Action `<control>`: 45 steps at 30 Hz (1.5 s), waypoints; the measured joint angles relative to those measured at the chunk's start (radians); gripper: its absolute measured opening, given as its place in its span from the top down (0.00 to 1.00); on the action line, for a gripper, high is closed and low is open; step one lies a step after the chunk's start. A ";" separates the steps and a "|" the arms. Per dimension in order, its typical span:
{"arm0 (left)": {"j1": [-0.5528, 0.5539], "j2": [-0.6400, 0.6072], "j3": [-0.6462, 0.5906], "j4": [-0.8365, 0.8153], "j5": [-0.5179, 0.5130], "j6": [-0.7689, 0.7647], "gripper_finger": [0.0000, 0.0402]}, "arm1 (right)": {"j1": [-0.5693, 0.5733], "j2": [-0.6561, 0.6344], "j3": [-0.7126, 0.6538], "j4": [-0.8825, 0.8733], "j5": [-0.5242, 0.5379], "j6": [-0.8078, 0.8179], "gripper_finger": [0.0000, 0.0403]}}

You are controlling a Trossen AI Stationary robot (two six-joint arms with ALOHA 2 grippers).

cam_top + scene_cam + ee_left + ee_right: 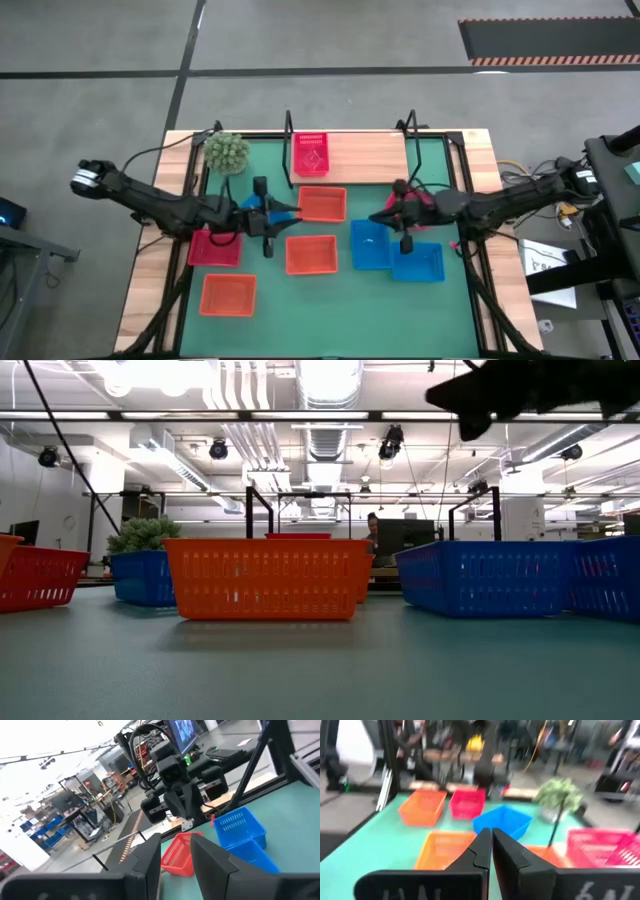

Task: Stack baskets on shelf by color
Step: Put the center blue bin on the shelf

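The green mat (455,300) carries most of the work. The shelf (365,155) lies along its far edge, beyond and between both pincers. It holds one red basket (312,155) at the end nearer the left pincer, so its other two places are bare, presumably kept for blue and orange.

Eight baskets are on the mat unstacked, so the sort has barely begun. Two blue baskets (370,245) sit touching, just on the near side of the right pincer (378,217). A third blue (250,204) lies under the left wrist, behind the left pincer (290,212). One orange (322,204) is just ahead of the left fingers, a second orange (311,254) is near it, and a third orange (228,294) sits well behind. A red basket (214,247) lies beside the left arm, and another red (422,203) under the right wrist.

The left pincer's fingers stand apart and empty, probably readied for a rim. The right pincer's fingers are pressed nearly together with nothing between them. The two pincers face each other across the nearest orange.
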 joint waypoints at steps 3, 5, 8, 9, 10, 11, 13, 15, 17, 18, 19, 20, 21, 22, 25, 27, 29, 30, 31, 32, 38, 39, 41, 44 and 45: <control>-0.010 -0.032 -0.034 0.000 0.000 -0.018 0.78 | 0.042 0.083 0.109 -0.153 0.000 0.024 0.98; -0.014 -0.056 -0.061 -0.004 0.001 -0.018 0.78 | 0.074 0.133 0.188 -0.252 0.004 0.043 0.98; -0.014 -0.081 -0.081 0.000 0.001 -0.020 0.78 | 0.119 0.206 0.299 -0.424 0.047 0.085 0.98; -0.015 -0.090 -0.089 -0.001 0.001 -0.020 0.78 | 0.133 0.233 0.336 -0.478 0.062 0.101 0.98; -0.015 -0.095 -0.091 0.000 0.001 -0.020 0.78 | 0.145 0.255 0.371 -0.529 0.071 0.119 0.98; -0.015 -0.098 -0.093 0.003 0.001 -0.020 0.78 | 0.157 0.279 0.405 -0.590 0.078 0.135 0.98; -0.015 -0.105 -0.101 0.001 0.001 -0.020 0.78 | 0.179 0.325 0.475 -0.693 0.091 0.182 0.98; -0.015 -0.106 -0.104 0.001 0.002 -0.022 0.78 | 0.203 0.368 0.537 -0.795 0.090 0.239 0.98; -0.015 -0.106 -0.106 -0.001 0.003 -0.033 0.78 | 0.231 0.411 0.589 -0.885 0.089 0.297 0.98; -0.015 -0.106 -0.106 -0.001 0.004 -0.043 0.78 | 0.246 0.433 0.613 -0.920 0.088 0.322 0.98; -0.015 -0.106 -0.105 0.000 0.004 -0.046 0.78 | 0.259 0.454 0.636 -0.961 0.089 0.343 0.98; -0.015 -0.106 -0.103 0.000 0.004 -0.046 0.78 | 0.271 0.472 0.658 -1.001 0.088 0.360 0.98; -0.015 -0.106 -0.103 0.000 0.004 -0.046 0.78 | 0.282 0.490 0.683 -1.040 0.088 0.377 0.98; -0.015 -0.106 -0.103 0.000 0.004 -0.046 0.78 | 0.290 0.510 0.705 -1.076 0.088 0.394 0.98; -0.015 -0.106 -0.104 0.000 0.004 -0.046 0.78 | 0.301 0.568 0.759 -1.173 0.089 0.434 0.98; -0.015 -0.106 -0.104 0.000 0.004 -0.046 0.78 | 0.302 0.603 0.785 -1.211 0.088 0.443 0.98; -0.015 -0.106 -0.103 0.000 0.004 -0.046 0.78 | 0.302 0.635 0.805 -1.244 0.064 0.453 0.96; -0.015 -0.106 -0.102 0.000 0.004 -0.046 0.78 | 0.300 0.650 0.815 -1.251 0.049 0.456 0.95; -0.015 -0.106 -0.102 0.000 0.004 -0.046 0.78 | 0.300 0.665 0.825 -1.257 0.037 0.457 0.93; -0.015 -0.106 -0.103 0.001 0.004 -0.045 0.78 | 0.300 0.682 0.832 -1.264 0.032 0.457 0.91; -0.015 -0.101 -0.105 0.000 0.004 -0.045 0.78 | 0.299 0.755 0.856 -1.273 0.031 0.455 0.75; -0.015 -0.100 -0.105 -0.001 0.004 -0.045 0.78 | 0.299 0.761 0.856 -1.275 0.031 0.455 0.72; -0.015 -0.100 -0.105 0.000 0.004 -0.045 0.78 | 0.299 0.766 0.856 -1.274 0.031 0.455 0.68; -0.015 -0.100 -0.105 -0.001 0.005 -0.044 0.78 | 0.299 0.766 0.847 -1.243 0.049 0.454 0.64; -0.015 -0.100 -0.106 -0.001 0.005 -0.044 0.78 | 0.299 0.769 0.845 -1.238 0.058 0.458 0.63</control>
